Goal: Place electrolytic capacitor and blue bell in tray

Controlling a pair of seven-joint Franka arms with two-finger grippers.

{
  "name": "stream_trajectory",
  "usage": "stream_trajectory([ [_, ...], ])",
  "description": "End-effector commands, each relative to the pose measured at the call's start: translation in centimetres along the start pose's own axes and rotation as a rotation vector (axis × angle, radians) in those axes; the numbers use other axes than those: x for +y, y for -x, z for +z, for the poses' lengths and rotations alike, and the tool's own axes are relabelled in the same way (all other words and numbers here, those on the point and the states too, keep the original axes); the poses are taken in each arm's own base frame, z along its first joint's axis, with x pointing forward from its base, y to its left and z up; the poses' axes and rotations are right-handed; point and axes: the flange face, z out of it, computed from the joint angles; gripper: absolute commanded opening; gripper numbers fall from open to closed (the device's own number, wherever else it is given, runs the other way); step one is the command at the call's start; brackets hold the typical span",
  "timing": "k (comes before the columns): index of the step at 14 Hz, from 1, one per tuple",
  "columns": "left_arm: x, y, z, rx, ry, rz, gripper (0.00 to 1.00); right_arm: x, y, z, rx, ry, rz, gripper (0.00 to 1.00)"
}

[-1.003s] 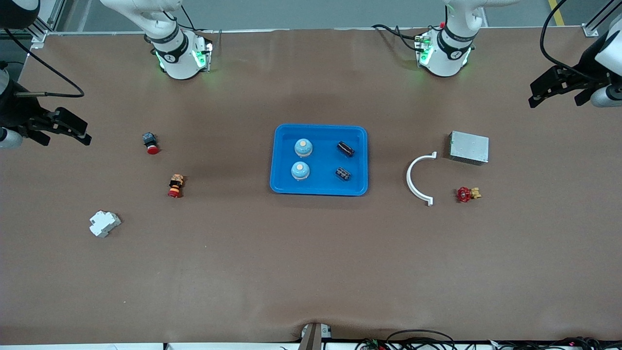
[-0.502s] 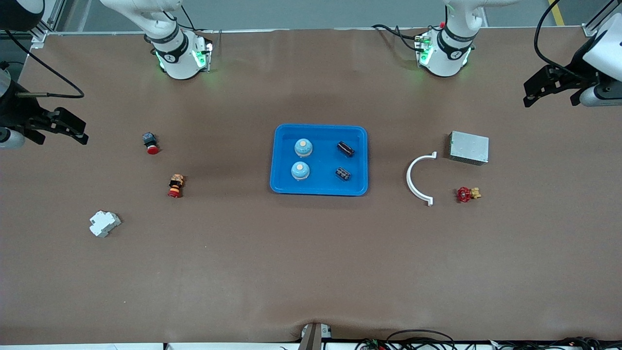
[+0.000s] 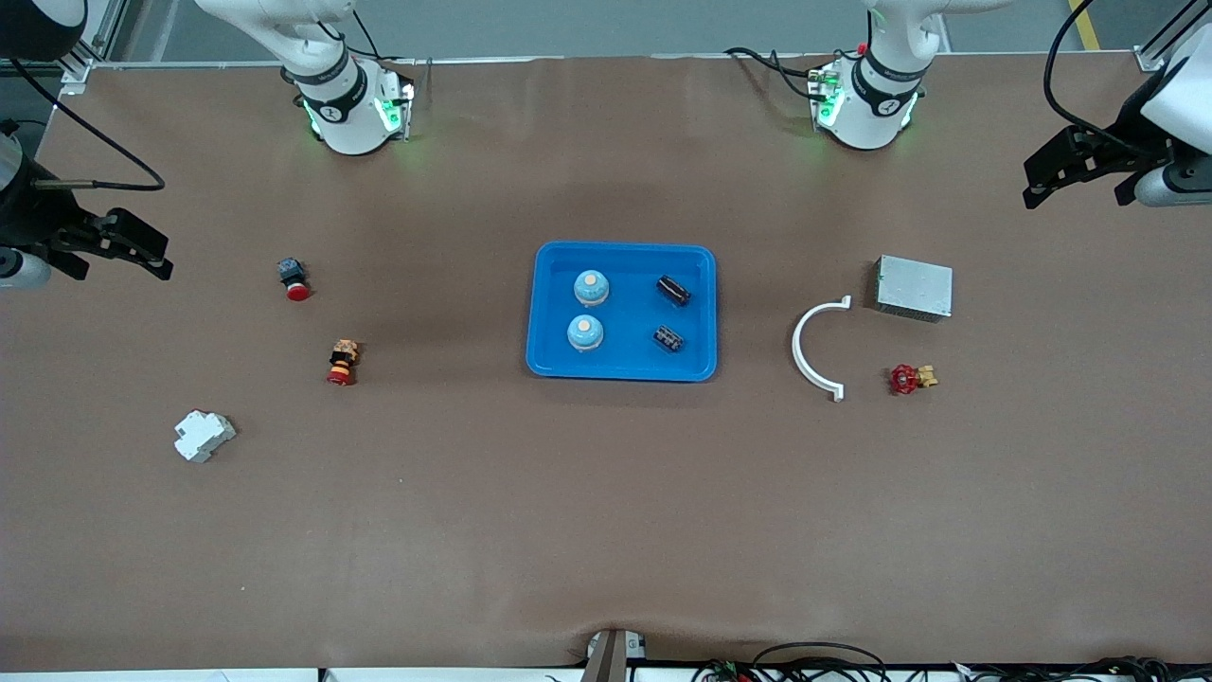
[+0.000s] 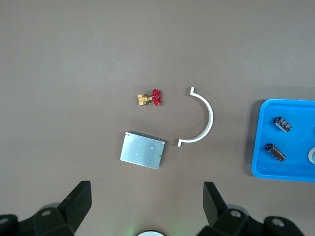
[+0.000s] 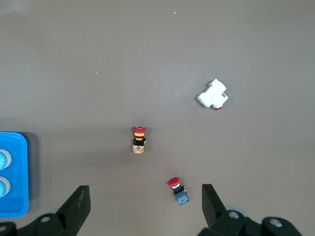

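Note:
The bright-blue tray (image 3: 549, 360) lies in the middle of the table. In it stand two blue bells (image 3: 591, 287) (image 3: 585, 332) and lie two dark electrolytic capacitors (image 3: 674, 290) (image 3: 668, 338). The left wrist view shows the tray's rim (image 4: 257, 147) with both capacitors (image 4: 282, 123) (image 4: 275, 152). The right wrist view shows the tray's edge (image 5: 22, 196) and the bells (image 5: 3, 160). My left gripper (image 3: 1079, 175) is open and empty, high over the left arm's end of the table. My right gripper (image 3: 118, 248) is open and empty, high over the right arm's end.
Toward the left arm's end lie a grey metal box (image 3: 914, 287), a white curved bracket (image 3: 812, 349) and a red-handled brass valve (image 3: 911, 378). Toward the right arm's end lie two red push buttons (image 3: 294, 279) (image 3: 342, 363) and a white plastic block (image 3: 203, 436).
Both grippers have drifted slightly at the table's ends, still open and empty. Nothing on the table has moved.

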Motion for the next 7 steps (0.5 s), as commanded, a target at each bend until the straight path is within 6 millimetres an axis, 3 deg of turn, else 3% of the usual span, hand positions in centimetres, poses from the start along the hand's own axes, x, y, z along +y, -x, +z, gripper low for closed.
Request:
stream_trajectory([
  [1,-0.32,0.08,-0.22,-0.004,-0.02,0.01,1.0,0.0,0.69,-0.64,0.003,0.006,-0.002,1.0],
  [7,0.09,-0.11,0.24,-0.015,-0.021,0.015,1.0,0.06,0.73,-0.73,0.004,0.004,0.0,1.0],
])
